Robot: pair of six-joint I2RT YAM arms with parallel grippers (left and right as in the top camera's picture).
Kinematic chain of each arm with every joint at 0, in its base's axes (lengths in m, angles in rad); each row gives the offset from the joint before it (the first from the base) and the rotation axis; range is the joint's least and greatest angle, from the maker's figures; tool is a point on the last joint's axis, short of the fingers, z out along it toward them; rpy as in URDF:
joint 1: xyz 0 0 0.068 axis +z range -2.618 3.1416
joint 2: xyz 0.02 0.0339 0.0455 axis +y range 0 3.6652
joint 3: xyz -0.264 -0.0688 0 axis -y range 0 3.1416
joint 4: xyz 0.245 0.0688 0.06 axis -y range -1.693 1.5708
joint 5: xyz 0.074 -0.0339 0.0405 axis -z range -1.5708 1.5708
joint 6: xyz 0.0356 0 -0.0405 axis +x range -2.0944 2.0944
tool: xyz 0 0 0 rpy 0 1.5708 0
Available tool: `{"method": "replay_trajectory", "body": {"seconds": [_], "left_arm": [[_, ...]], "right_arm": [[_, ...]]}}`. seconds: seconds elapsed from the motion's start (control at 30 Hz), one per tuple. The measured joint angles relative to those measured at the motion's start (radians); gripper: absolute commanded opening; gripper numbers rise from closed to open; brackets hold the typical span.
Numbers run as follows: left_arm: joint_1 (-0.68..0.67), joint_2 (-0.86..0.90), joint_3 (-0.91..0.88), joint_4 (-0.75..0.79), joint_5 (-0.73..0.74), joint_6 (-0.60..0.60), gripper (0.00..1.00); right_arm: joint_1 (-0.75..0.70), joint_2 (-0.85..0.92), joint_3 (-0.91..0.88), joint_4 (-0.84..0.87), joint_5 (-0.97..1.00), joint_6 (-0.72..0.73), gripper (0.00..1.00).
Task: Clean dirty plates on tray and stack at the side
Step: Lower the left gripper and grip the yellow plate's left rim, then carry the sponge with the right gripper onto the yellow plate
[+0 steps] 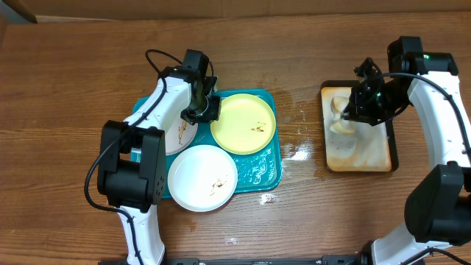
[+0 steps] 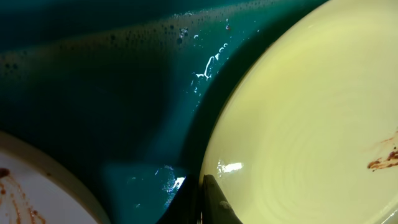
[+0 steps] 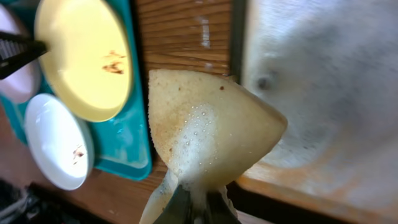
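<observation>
Overhead view: the large teal-blue rectangular plastic tray (image 1: 269,174) carries all three dirty plates. The pale yellow-green round plate (image 1: 243,123) lies at its far right corner. One white round plate (image 1: 203,177) hangs over its front edge. The other white smeared plate (image 1: 179,137) sits at its left edge, partly under the arm. The left gripper (image 1: 202,110) is closed on the left rim of the yellow-green plate. The right gripper (image 1: 344,112) hovers over the narrow black-rimmed stained tray (image 1: 364,154).

Left wrist view: two dark fingertips show, closed together on the wet rim. I think this hold is thin, so a lifted plate may slip, tilt, or knock the white neighbour.

Right wrist view: the claw is pinched on a foamy beige sponge (image 3: 208,127). It may drip foam on the wooden table (image 3: 180,31) when crossing.
</observation>
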Motion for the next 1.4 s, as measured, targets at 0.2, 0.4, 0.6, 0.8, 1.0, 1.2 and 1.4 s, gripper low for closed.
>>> {"method": "replay_trajectory", "body": {"seconds": [0.2, 0.4, 0.6, 0.8, 1.0, 1.2, 1.4], "left_arm": [[0.000, 0.000, 0.000, 0.000, 0.003, -0.026, 0.04], [0.000, 0.000, 0.000, 0.000, 0.003, -0.039, 0.04], [0.000, 0.000, 0.000, -0.003, 0.003, -0.040, 0.04], [0.000, 0.000, 0.000, -0.009, 0.003, -0.053, 0.04], [0.000, 0.000, 0.000, -0.013, 0.003, -0.064, 0.04], [0.001, 0.000, 0.000, -0.012, 0.003, -0.076, 0.04], [0.001, 0.000, 0.000, -0.022, 0.003, -0.089, 0.04]], "right_arm": [[0.052, 0.000, 0.000, 0.034, -0.108, -0.071, 0.04], [0.231, 0.000, 0.000, 0.147, -0.110, -0.038, 0.04], [0.400, 0.046, 0.000, 0.288, -0.076, 0.076, 0.04], [0.525, 0.196, 0.000, 0.408, -0.025, 0.200, 0.04], [0.600, 0.332, 0.000, 0.521, -0.010, 0.309, 0.04], [0.612, 0.344, 0.000, 0.589, 0.022, 0.414, 0.04], [0.612, 0.344, 0.000, 0.555, 0.179, 0.474, 0.04]]}}
